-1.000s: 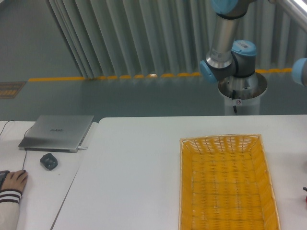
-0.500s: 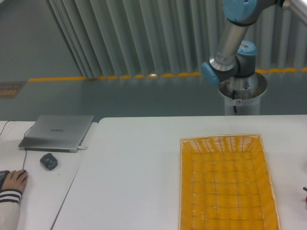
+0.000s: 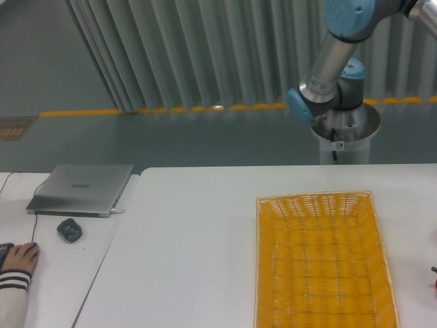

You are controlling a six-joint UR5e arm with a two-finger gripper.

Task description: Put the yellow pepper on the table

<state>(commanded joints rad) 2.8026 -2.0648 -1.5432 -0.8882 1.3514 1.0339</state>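
The yellow pepper is out of view. The white table [image 3: 191,239] fills the lower part of the frame. Only the arm's base and lower links [image 3: 334,68] show, standing behind the table's far edge at the upper right. The gripper itself lies beyond the frame. A yellow-orange woven basket [image 3: 321,205] lies on the table's right half, and its visible inside holds nothing.
A closed grey laptop [image 3: 82,188] and a dark mouse [image 3: 69,229] lie on a narrower white desk at the left. A person's hand in a striped sleeve [image 3: 17,263] rests at that desk's near left corner. A small red thing [image 3: 434,270] peeks in at the right edge.
The arm's upper link has swung to the right and leans further that way; the blue joint at the right edge has left the frame. Nothing on the table has moved.
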